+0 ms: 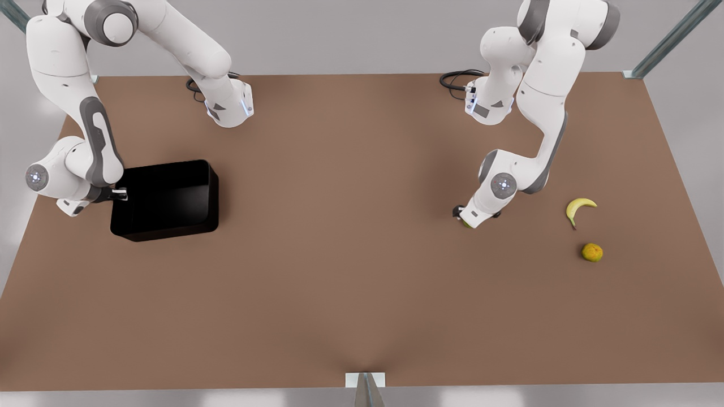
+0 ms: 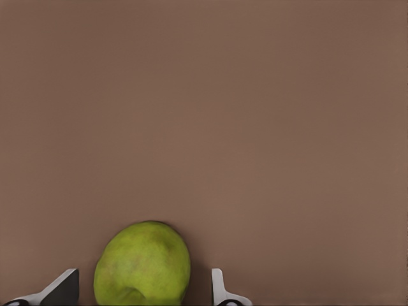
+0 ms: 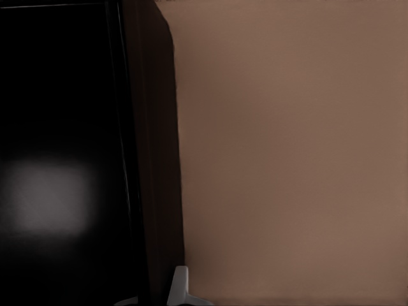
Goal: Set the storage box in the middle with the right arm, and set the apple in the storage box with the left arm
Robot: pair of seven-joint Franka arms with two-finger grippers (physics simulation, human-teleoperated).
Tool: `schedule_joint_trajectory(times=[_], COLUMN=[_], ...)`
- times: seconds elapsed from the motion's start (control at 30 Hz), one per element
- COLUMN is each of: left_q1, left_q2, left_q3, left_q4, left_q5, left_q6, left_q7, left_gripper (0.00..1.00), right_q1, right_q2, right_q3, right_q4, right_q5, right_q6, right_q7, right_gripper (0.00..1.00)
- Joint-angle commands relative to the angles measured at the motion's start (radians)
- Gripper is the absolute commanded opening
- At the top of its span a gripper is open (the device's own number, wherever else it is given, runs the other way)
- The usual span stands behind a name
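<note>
Storage box (image 1: 169, 203) — glossy black; right gripper (image 1: 120, 194) at its wall.

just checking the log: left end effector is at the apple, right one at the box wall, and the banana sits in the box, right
Not quite. The banana lies on the table, near the orange on the front view's right, far from the box. The rest holds: the left end effector straddles the apple, and the right end effector is at the box wall.

a simulated lab bench: plain brown table (image 1: 362, 294), metal frame struts (image 1: 673, 38).
</note>
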Motion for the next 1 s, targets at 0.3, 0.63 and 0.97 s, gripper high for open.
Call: schedule_joint_trajectory(times=[0.3,0.63,0.97], left_q1=[0.005,0.006,0.006], left_q2=[0.002,0.002,0.0], left_q3=[0.0,-0.002,0.0], left_q4=[0.003,0.003,0.003], left_q5=[0.0,0.0,0.0], left_q6=[0.0,0.0,0.0], left_q7=[0.009,0.006,0.003], left_gripper=[1.0,0.99,0.99], right_q1=[0.01,0.19,0.606], right_q2=[-0.056,0.01,0.104], right_q3=[0.08,0.446,0.447], right_q4=[0.129,0.29,0.374], right_q5=[0.047,0.084,0.22], right_q6=[-0.231,-0.317,-0.309], right_q7=[0.07,0.543,0.935], right_gripper=[0.21,0.21,0.21])
